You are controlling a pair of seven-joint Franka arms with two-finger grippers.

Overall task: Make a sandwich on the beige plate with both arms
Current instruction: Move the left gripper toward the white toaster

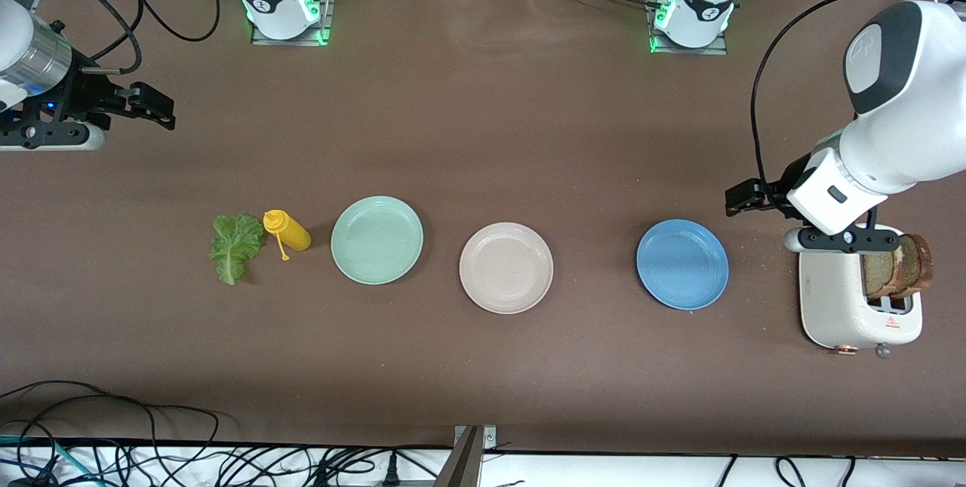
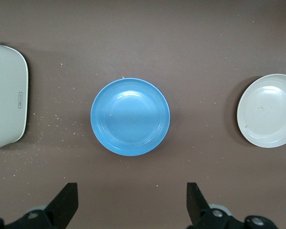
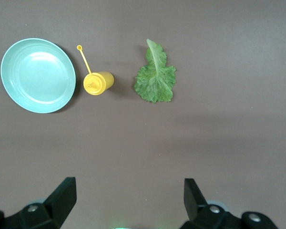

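Observation:
The beige plate (image 1: 506, 268) lies empty at the table's middle, between a mint green plate (image 1: 376, 239) and a blue plate (image 1: 682, 264). Two brown bread slices (image 1: 898, 268) stand in a white toaster (image 1: 834, 302) at the left arm's end. A green lettuce leaf (image 1: 235, 247) lies flat toward the right arm's end. My left gripper (image 1: 743, 198) is open and empty, up over the table between the blue plate and the toaster. My right gripper (image 1: 155, 106) is open and empty, up over bare table at the right arm's end. The left wrist view shows the left gripper (image 2: 132, 200), the blue plate (image 2: 130, 117) and the beige plate (image 2: 267, 110).
A yellow squeeze bottle (image 1: 287, 230) stands upright between the lettuce and the mint plate. The right wrist view shows the right gripper (image 3: 128, 198), the lettuce (image 3: 156, 78), the bottle (image 3: 99, 82) and the mint plate (image 3: 37, 75). Crumbs lie around the toaster (image 2: 7, 98).

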